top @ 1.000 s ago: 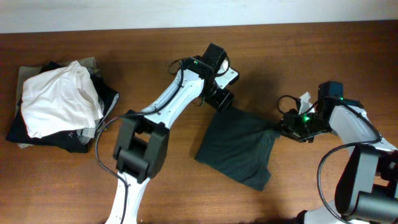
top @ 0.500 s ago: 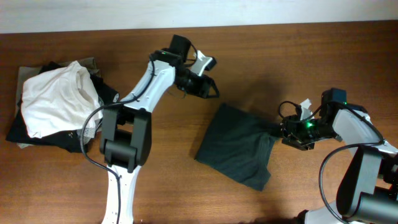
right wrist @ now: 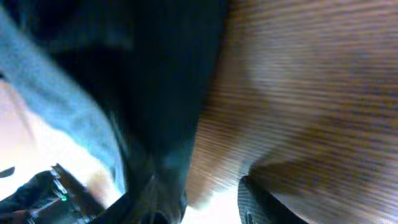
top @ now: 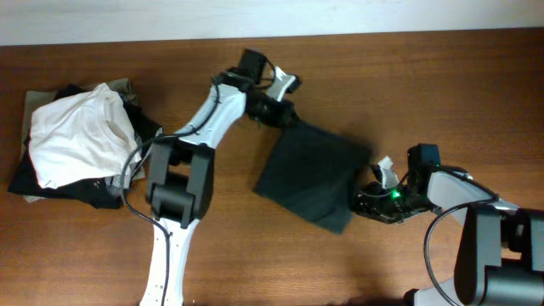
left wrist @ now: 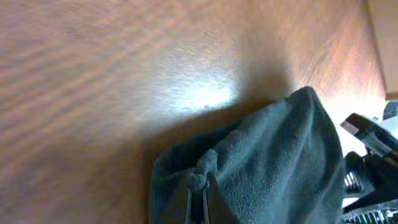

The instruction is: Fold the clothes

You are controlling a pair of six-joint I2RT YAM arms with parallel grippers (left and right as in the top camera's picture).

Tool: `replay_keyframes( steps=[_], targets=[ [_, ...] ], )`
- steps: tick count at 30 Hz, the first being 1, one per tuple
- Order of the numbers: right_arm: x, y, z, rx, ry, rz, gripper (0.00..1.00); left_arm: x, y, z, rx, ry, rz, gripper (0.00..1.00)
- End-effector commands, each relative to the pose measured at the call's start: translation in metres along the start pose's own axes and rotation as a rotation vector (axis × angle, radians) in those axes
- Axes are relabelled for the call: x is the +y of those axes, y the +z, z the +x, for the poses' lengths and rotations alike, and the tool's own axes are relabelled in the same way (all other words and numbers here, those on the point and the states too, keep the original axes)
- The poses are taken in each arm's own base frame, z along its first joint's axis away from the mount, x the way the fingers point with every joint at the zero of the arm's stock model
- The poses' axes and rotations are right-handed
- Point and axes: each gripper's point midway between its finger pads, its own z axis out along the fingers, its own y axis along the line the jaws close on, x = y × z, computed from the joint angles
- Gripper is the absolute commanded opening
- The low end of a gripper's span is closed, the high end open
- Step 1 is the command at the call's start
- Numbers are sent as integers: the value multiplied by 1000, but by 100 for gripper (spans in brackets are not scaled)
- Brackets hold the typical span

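— Two grippers, one shirt [top: 308, 174]: where does it lie?
— Folded, dark, on the table [top: 442, 85] between them. Left gripper [top: 279, 113] sits at its far-left corner, right gripper [top: 364, 201] at its near-right edge.
— Arm poses?
— Left arm stretches far forward, angled right. Right arm lies low, pointing left.
— Jaws?
— Left: together, pinching a bunched corner of cloth. Right: against the cloth; wrist view is blurred, but the jaws are partly open.

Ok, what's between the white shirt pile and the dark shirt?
Overhead, only the left arm crosses bare table between pile and dark shirt.
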Motion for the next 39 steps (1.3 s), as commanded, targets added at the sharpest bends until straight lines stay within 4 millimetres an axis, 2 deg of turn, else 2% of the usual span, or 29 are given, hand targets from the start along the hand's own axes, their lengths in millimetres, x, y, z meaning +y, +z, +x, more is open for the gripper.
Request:
replay_keyframes(
  steps=[1,3,5,7,9,10,12,14,15,16,17,18,20,22,23,25,26,28,29,30,31,33,36,37,39],
  targets=[
    [26,-1,1,-2,-80,-144,58,-7,-4,-6,-17,-4,49,0],
    [38,-3,1,-11,-140,-217,64,-8,-3,-5,-13,-7,49,0],
    [38,-3,-2,-24,-161,-215,66,-7,-4,-4,-9,-12,49,0],
    [25,7,-3,-19,-125,-123,65,-7,-4,-3,-4,-16,46,0],
    [28,26,-3,-8,-147,-90,61,-7,-4,-2,-2,-19,47,0],
    [27,36,-1,8,-147,-42,42,-7,-4,-2,-2,-18,45,0],
    [20,41,0,12,-85,36,4,-1,-5,-2,-2,-22,20,0],
    [-14,33,10,29,112,200,4,12,-15,-6,-28,-32,2,4],
    [-19,31,14,40,117,225,4,19,-21,-9,-43,-37,-5,6],
    [-20,31,15,48,97,225,4,33,-32,-13,-72,-48,-19,16],
    [-19,31,15,48,97,225,4,46,-44,-14,-94,-69,-32,32],
    [-20,31,16,49,97,225,4,56,-55,-14,-107,-102,-37,42],
    [-18,31,16,54,88,216,5,60,-72,-11,-128,-149,29,60],
    [-13,29,14,54,68,196,33,47,-83,1,-107,-210,148,60],
    [-5,27,11,51,41,155,43,38,-84,8,-85,-204,192,60],
    [10,-4,-6,-13,45,118,49,23,-78,37,25,-173,206,60],
    [13,-17,-12,-45,53,115,49,21,-74,50,83,-176,177,60],
    [20,-55,-33,-165,59,104,54,21,-62,80,244,-179,63,60],
    [25,-66,-40,-213,29,92,48,15,-54,93,315,-173,30,60],
    [32,-68,-43,-226,-17,65,39,9,-48,98,346,-165,24,60],
    [40,-65,-46,-230,-53,40,29,2,-38,101,371,-141,20,60],
    [50,-53,-56,-237,-116,32,4,8,-22,110,409,-169,-66,66],
    [49,-21,-72,-217,-161,27,4,16,-12,122,447,-193,-85,69],
    [39,-10,-78,-212,-103,32,4,18,-9,126,456,-217,-84,69],
    [24,8,-79,-173,-32,36,4,8,-4,123,432,-238,-13,68]
  ],
)
